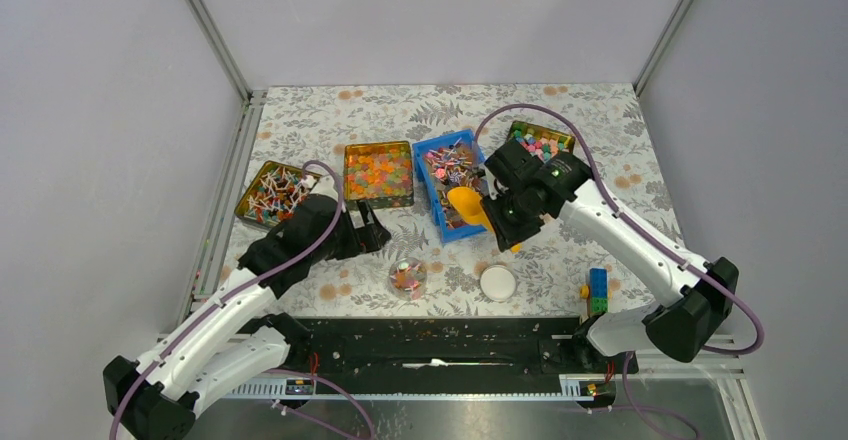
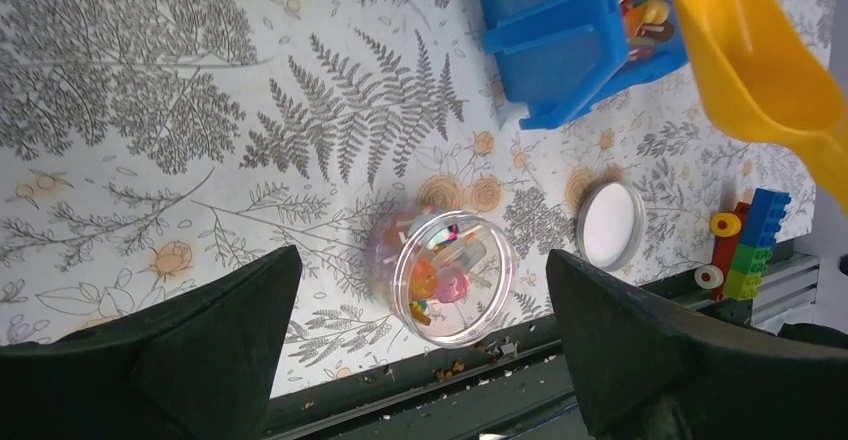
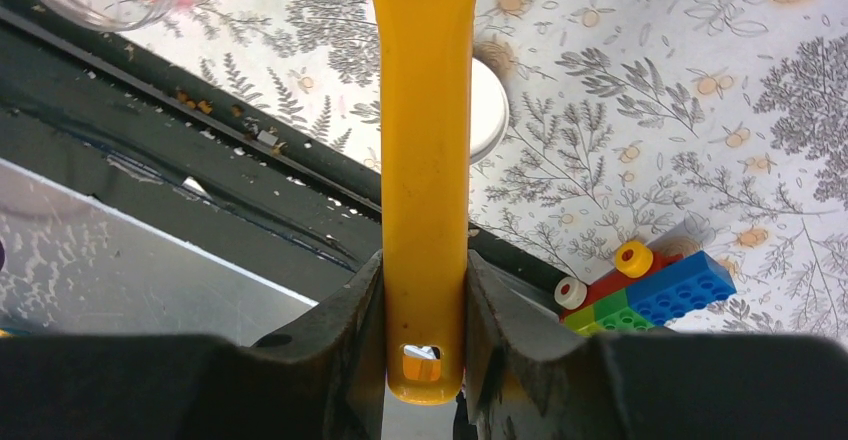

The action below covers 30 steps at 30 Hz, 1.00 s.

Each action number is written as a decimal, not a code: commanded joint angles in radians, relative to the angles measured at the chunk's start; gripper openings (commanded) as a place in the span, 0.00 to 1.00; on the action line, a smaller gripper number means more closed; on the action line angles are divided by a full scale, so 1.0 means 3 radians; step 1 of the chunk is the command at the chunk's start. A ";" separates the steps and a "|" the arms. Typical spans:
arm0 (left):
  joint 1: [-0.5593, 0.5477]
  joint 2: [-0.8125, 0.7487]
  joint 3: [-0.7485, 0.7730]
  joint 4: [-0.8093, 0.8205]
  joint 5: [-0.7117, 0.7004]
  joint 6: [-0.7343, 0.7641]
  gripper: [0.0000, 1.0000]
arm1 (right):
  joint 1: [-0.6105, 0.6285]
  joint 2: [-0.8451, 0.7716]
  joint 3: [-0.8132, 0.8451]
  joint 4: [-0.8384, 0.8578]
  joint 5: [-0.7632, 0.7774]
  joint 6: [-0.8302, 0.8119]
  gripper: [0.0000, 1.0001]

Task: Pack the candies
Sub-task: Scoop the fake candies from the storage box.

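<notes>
Over on the left, the left claw (image 1: 368,230) hangs above the bench (image 1: 600,120) just left of the clear jar (image 2: 452,278) and a touch beyond it. Its black fingers (image 2: 215,345) are spread wide with nothing between them. The wrist view looks at a slant at the jar's open mouth, framed by the two fingers and apparently not touched by either. A few sweets already sit in the jar, and its white lid (image 1: 498,282) lies flat just to the right. Beyond the jar and slightly right is the blue bin (image 2: 545,50), with the candies (image 1: 450,163) heaped in its far half. Here's the relation that counts: the yellow scoop (image 1: 468,207) hovers over the bin's near end. Its long axis runs on a diagonal, bowl toward the heap and handle trailing back to the right. From above I see no sweets in the bowl, so I'd say it has to push away from the jar into the heap first, then swing back left to the jar. The right arm is plainly the nearer one to the candies. Further right, the right claw (image 3: 425,300) is clamped firmly on the scoop's handle near its tail end, a finger pressed flat on each side.
</notes>
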 commanded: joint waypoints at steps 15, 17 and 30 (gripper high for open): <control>0.0000 -0.0109 0.0693 0.0015 -0.0395 0.0208 0.99 | -0.0358 0.0398 -0.0049 -0.0046 -0.0132 -0.0259 0.00; 0.0000 -0.0132 0.0687 0.0060 -0.0400 0.0224 0.99 | -0.0355 0.0462 -0.0010 -0.0044 -0.0132 -0.0259 0.00; 0.0000 -0.0209 0.0556 0.0100 -0.0436 0.0217 0.99 | -0.0354 0.0985 0.0368 -0.0092 0.0012 -0.0149 0.00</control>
